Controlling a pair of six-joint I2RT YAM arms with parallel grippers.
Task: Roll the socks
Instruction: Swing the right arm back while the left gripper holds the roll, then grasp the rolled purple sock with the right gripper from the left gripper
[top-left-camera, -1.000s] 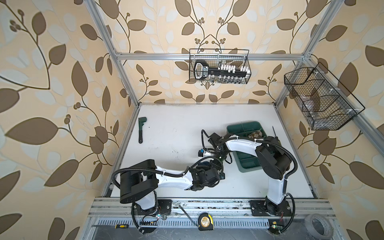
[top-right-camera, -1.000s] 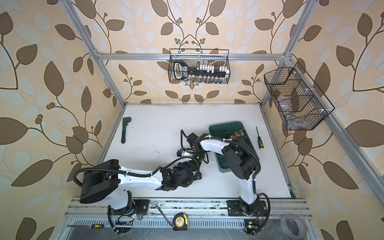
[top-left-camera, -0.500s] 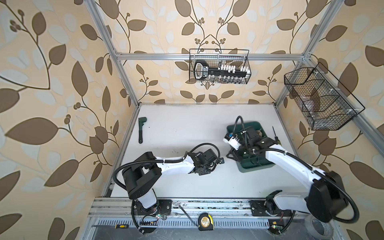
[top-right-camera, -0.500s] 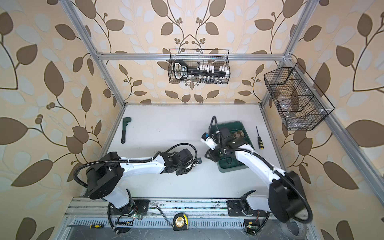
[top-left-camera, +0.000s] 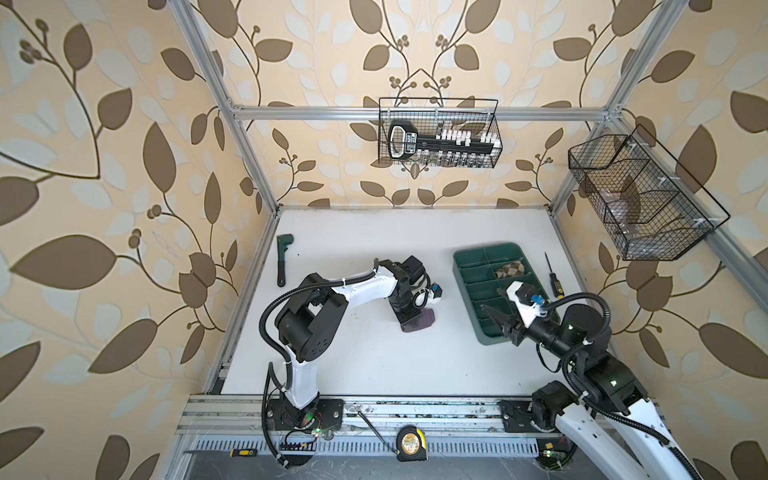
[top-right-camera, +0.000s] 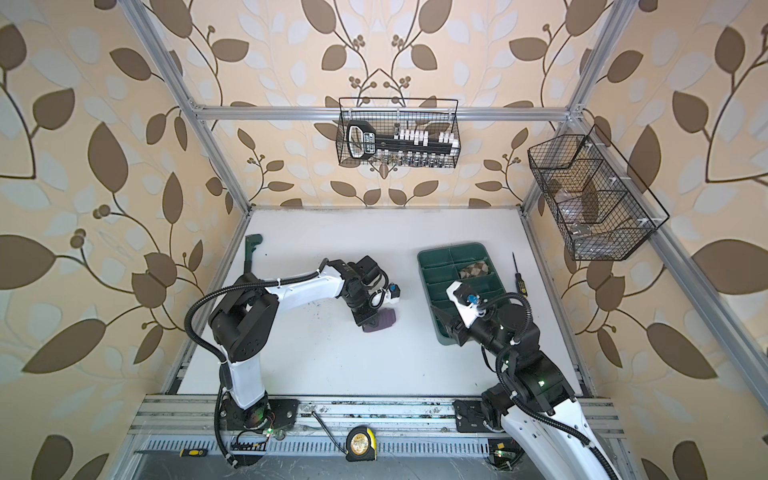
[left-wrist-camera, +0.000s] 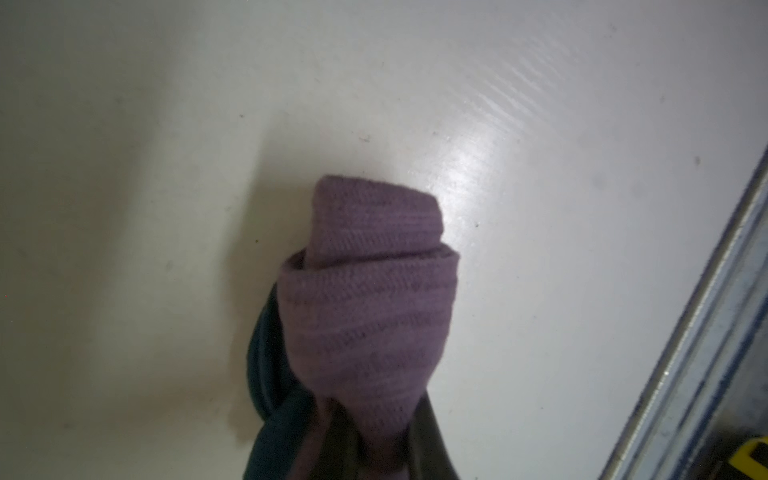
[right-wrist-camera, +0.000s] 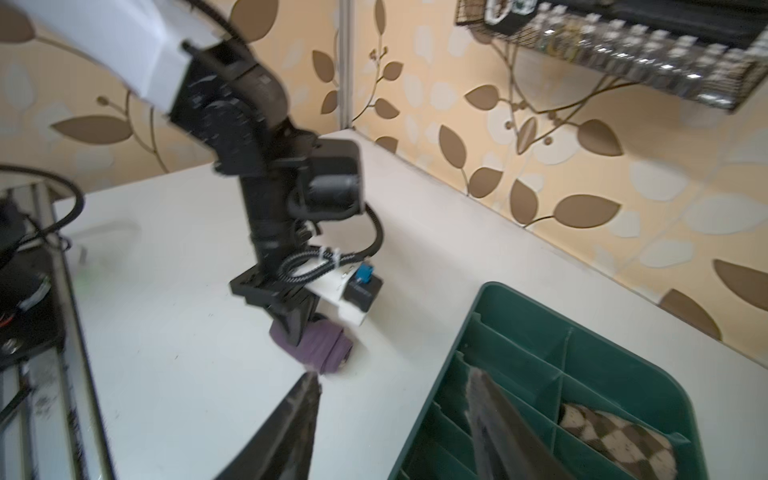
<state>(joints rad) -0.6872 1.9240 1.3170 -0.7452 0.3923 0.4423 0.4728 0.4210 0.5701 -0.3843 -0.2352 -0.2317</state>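
Jaws spread, the right claw (right-wrist-camera: 390, 376) has backed off from the purple sock roll (left-wrist-camera: 365, 291), now pinched by the left claw (right-wrist-camera: 296, 330) alone. The argyle sock (top-left-camera: 509, 269) lies in the green tray (top-left-camera: 459, 274) just ahead of the right claw, so binning likely remains.

- Walls (top-left-camera: 104, 166) at 9, 12 and 3 o'clock carry cream wallpaper with big brown leaves, paler leaves and thin berry-tipped stems.
- A silver aluminium frame (top-left-camera: 311, 112) runs across the wall at 12 o'clock and slants down at both far corners.
- The counter (top-left-camera: 374, 232) is white and smooth, with a few dark specks; in the left wrist view a soft glare (left-wrist-camera: 469, 162) lies on it.
- 1 black wire basket (top-left-camera: 478, 160) hangs from the bar at 12 o'clock; a 2nd wire basket (top-left-camera: 673, 232) hangs at 2 o'clock.
- At 6 o'clock, aluminium rails (top-left-camera: 415, 409) and a grey slotted strip (top-left-camera: 457, 446) edge the counter.
- Light is even; shadows are faint.
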